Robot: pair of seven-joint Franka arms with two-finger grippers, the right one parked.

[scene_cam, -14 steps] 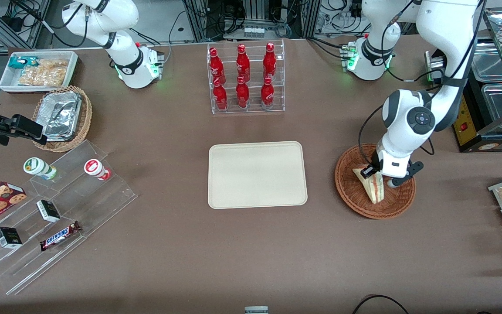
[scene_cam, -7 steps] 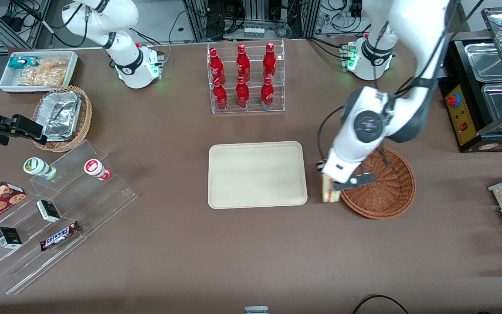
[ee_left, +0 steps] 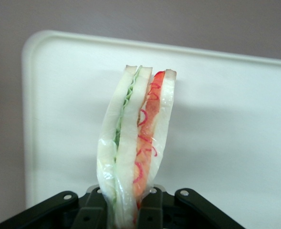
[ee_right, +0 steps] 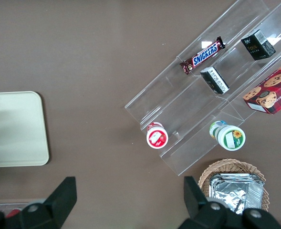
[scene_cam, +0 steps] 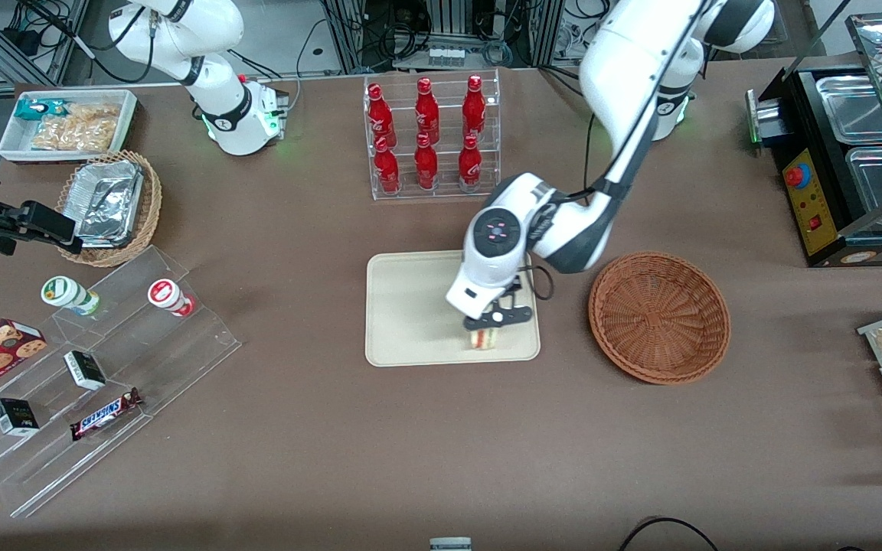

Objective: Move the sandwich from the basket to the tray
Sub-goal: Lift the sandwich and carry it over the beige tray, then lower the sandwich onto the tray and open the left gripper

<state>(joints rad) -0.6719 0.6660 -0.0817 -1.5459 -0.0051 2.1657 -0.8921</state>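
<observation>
Just below the centre of the front frame, the sandwich hangs over the tray's near edge, at its end toward the basket. The gripper has its jaws clamped on the wrapped wedge, cut edge facing the wrist camera. At centre right, the basket sits beside the tray on the brown tabletop.

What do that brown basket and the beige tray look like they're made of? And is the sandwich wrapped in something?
The basket looks like woven wicker, reddish-brown, with visible ribbed weave. The tray seems a matte beige plastic or moulded fibre, smooth with a low rim; hard to say which. The sandwich, held in the pincer over the tray, appears wrapped in clear glossy film that wrinkles near the grip.
</observation>
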